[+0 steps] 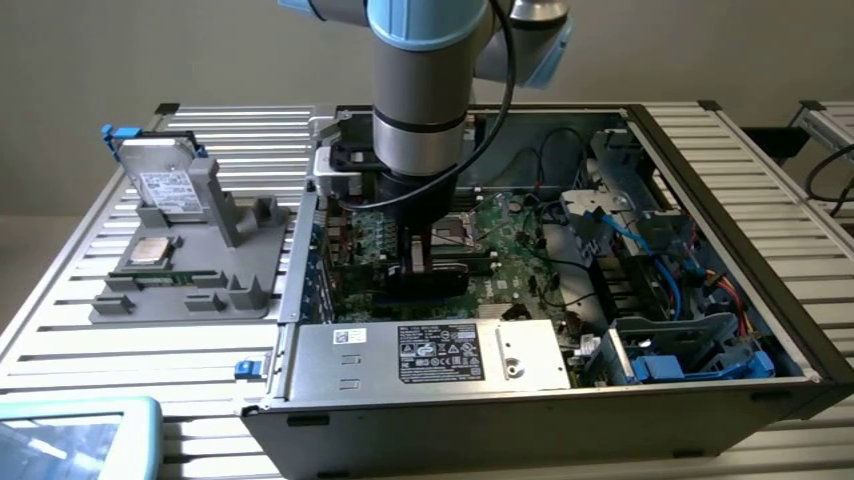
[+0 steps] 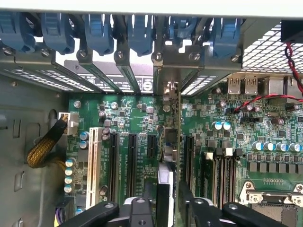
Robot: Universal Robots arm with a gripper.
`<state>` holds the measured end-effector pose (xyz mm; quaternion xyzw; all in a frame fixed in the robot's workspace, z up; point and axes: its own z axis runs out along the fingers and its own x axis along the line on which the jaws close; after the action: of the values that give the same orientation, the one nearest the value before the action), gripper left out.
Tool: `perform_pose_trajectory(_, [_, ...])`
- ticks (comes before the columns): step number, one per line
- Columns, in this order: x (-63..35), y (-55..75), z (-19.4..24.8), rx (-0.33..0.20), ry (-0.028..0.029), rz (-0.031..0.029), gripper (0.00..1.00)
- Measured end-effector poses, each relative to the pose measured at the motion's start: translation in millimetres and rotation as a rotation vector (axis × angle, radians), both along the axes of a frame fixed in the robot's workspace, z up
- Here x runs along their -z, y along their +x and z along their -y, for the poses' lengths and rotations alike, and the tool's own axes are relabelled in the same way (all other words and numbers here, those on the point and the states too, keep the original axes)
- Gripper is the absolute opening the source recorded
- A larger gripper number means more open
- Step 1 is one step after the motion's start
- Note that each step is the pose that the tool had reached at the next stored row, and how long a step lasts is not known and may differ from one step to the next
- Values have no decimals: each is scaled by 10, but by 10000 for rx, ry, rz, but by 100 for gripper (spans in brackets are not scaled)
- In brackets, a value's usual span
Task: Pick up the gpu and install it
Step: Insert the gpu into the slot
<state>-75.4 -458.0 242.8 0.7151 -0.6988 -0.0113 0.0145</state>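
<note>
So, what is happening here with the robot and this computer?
The robot arm reaches down into the open computer case. The gpu stands on edge between the fingers, over the motherboard's expansion slots, with its bracket at the rear openings. On the grey holder beside the case stands a hard drive.

Plain beige wall (image 1: 160, 50), slatted metal table (image 1: 80, 320), even light

My gripper (image 1: 424, 262) hangs inside the open computer case (image 1: 694, 390), over the motherboard (image 1: 514, 235), with the gpu (image 2: 168, 161) standing on edge in a slot between my fingers (image 2: 137, 210); the parts tray (image 1: 187, 290) lies beside the case, at the exterior view's left.
</note>
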Motion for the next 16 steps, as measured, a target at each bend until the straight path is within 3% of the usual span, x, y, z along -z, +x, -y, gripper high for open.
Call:
perform_pose_trajectory(2, [-8, 0, 0, 1, -1, -1, 40])
perform_pose_trajectory(3, [-11, 0, 0, 1, 1, 0, 47])
perform_pose_trajectory(6, [-40, 0, 0, 1, 0, 2, 47])
perform_pose_trajectory(16, [-438, 0, 0, 0, -7, 17, 47])
